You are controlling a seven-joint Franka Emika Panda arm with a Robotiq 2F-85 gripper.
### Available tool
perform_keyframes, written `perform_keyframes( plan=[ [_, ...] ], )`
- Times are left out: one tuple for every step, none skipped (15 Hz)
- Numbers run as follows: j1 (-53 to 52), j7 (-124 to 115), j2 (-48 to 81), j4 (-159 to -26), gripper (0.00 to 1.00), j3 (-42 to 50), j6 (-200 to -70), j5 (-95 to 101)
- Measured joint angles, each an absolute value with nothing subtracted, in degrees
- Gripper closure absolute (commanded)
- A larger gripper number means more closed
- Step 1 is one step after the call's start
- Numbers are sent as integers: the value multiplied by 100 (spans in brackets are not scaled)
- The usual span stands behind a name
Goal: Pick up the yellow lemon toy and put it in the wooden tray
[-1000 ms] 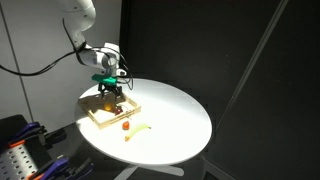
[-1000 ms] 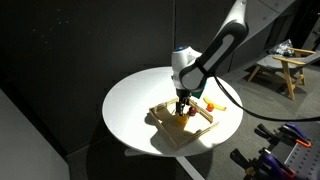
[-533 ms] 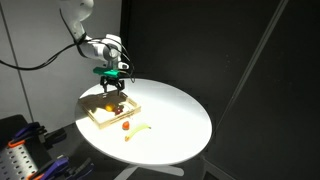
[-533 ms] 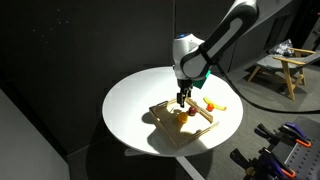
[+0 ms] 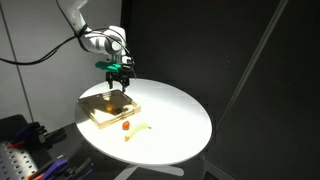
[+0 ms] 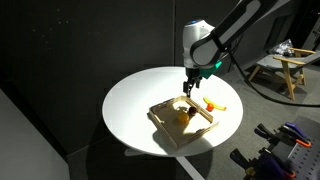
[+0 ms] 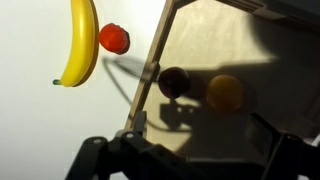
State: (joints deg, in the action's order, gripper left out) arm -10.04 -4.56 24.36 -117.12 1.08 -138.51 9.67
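Tool [image 6: 188, 89] wide and empty, well above yellow lemon toy [image 7: 225, 92] inside wooden tray [image 7: 158, 52], clear of its rim.

A lab: black curtains [image 5: 230, 50] around white table [image 5: 180, 112].

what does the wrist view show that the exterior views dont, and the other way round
Only the wrist view: the green tip of the banana toy.
Only an exterior view: the whole round white table and the arm, its jaws above the wooden tray.
Both: the lemon lying inside the tray, with the banana and the small red toy outside it on the table.
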Motion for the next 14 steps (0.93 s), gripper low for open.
perform_keyframes(
  plan=[
    [-956, -471, 2319, -11804, 0, 109, -13829, 966],
    [-911, -473, 2197, -11896, 0, 109, -13786, 961],
    [-868, -473, 2071, -11989, 0, 109, -13736, 960],
    [-826, -473, 1936, -12094, 0, 107, -13683, 959],
    [-789, -473, 1800, -12200, 0, 104, -13640, 958],
    [-755, -467, 1667, -12304, 0, 99, -13598, 957],
    [-727, -457, 1533, -12411, 0, 94, -13556, 957],
    [-700, -444, 1400, -12521, 0, 86, -13516, 956],
    [-669, -421, 1268, -12631, 0, 72, -13483, 949],
    [-640, -388, 1147, -12734, 0, 54, -13464, 927],
    [-606, -323, 1028, -12840, 0, 30, -13450, 879],
    [-575, -219, 915, -12941, 0, 8, -13445, 801],
    [-550, -105, 809, -13035, 0, -10, -13444, 711],
    [-526, 29, 702, -13128, 0, -29, -13444, 601]
  ],
)
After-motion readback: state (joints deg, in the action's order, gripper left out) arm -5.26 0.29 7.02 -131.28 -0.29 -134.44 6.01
